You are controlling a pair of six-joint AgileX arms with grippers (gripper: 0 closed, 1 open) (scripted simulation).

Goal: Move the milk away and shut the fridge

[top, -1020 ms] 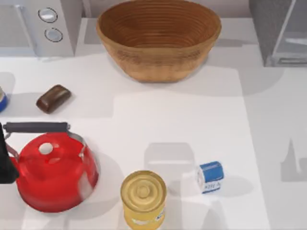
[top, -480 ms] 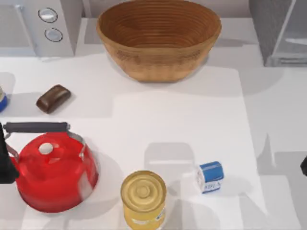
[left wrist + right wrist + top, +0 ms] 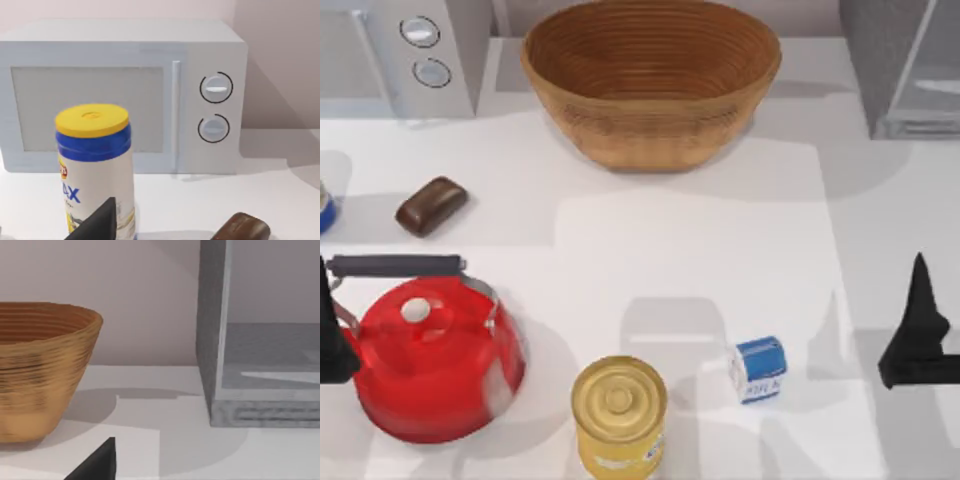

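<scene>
While the milk (image 3: 758, 369) stands apart, right tool (image 3: 918, 335) nearby, fridge (image 3: 260, 340) open.

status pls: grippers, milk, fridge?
Right gripper at table's right edge, right of the milk, not touching it. Left gripper parked at left edge beside the kettle. Fridge open. Milk unobstructed.

the right gripper (image 3: 918, 335) hangs at the table's right edge, well right of the milk (image 3: 758, 368), while the left gripper (image 3: 330, 335) sits parked at the left edge.
</scene>
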